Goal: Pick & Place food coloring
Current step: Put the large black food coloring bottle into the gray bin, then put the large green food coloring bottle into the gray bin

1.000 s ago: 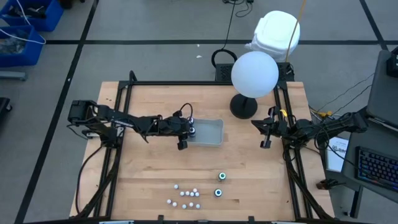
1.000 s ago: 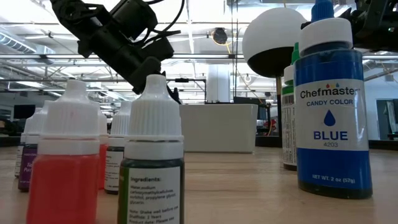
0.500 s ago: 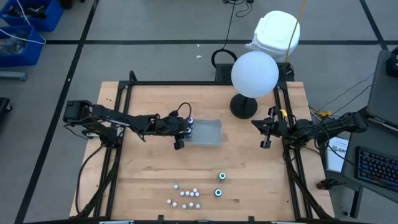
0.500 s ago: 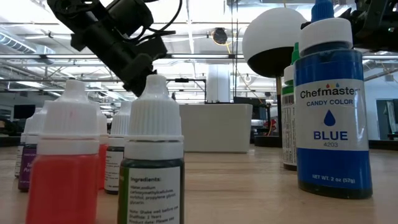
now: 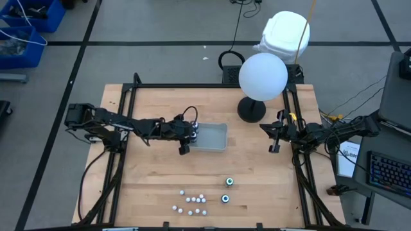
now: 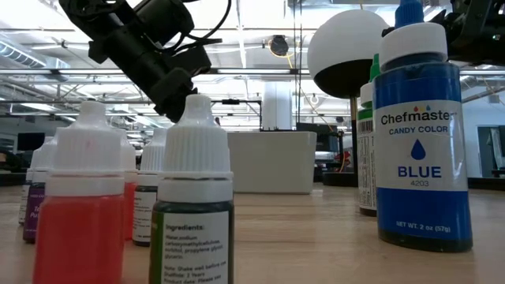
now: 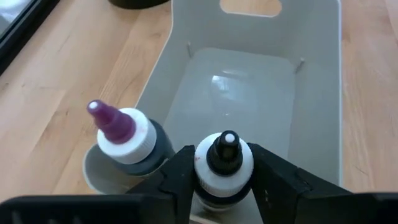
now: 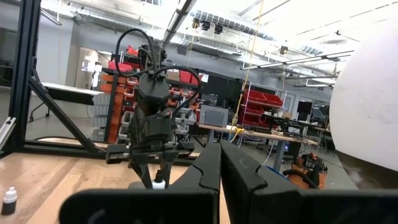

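The left gripper [image 7: 224, 186] stood over the near end of the grey tray [image 7: 311, 118], its two dark fingers [image 7: 177, 171] flanking a small black-tipped bottle [image 7: 224, 158] with a white collar. The fingers sat close against the bottle's sides; whether they actually pressed it could not be told from the wrist view. A second small bottle with a purple tip [image 7: 121, 134] stood just beside it, at the tray's corner, apart from the fingers.

From overhead, the left arm reached across the wooden table [image 5: 160, 173] to the tray's left end [image 5: 215, 138], the left gripper [image 5: 187, 138] at its edge. The rest of the food coloring lay well apart from it, toward the table's front: two round teal-topped bottles [image 5: 228, 183] and a scatter of small white-capped bottles [image 5: 191, 202].

At table height, those bottles filled the foreground, among them a large blue one [image 6: 418, 134] and a red-filled one [image 6: 79, 205], with the tray [image 6: 272, 162] behind.

The right gripper [image 8: 219, 168] waited at the table's right edge [image 5: 275, 138], its fingers pressed together on nothing. A white globe lamp [image 5: 262, 76] stood behind the tray.
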### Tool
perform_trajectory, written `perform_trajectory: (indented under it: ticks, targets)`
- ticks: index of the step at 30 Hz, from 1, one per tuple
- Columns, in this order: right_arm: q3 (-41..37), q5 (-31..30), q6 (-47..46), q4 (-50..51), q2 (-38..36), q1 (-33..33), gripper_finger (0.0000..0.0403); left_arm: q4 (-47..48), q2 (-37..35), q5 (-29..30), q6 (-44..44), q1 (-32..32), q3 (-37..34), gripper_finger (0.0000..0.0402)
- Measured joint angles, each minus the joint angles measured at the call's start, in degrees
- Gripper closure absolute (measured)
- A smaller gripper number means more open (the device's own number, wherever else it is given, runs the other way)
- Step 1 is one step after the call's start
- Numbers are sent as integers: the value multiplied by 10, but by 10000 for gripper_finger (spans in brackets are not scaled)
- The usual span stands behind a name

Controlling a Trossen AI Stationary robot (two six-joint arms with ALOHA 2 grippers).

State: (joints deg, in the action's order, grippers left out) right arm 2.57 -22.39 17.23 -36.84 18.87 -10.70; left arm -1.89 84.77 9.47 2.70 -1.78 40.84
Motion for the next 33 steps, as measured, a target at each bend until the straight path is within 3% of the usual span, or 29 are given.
perform_trajectory:
  ticks: [9,23,30,33]
  targets:
    - [0,0,0,0,0,0,403,-2,0,0,-6,0,0,182]
    - [0,0,0,0,0,0,403,-62,-16,-7,-63,1,0,170]
    - [0,0,0,2,0,0,403,-17,-115,-4,-112,31,1,171]
    - [0,0,0,2,0,0,403,23,-181,-3,-145,46,1,192]
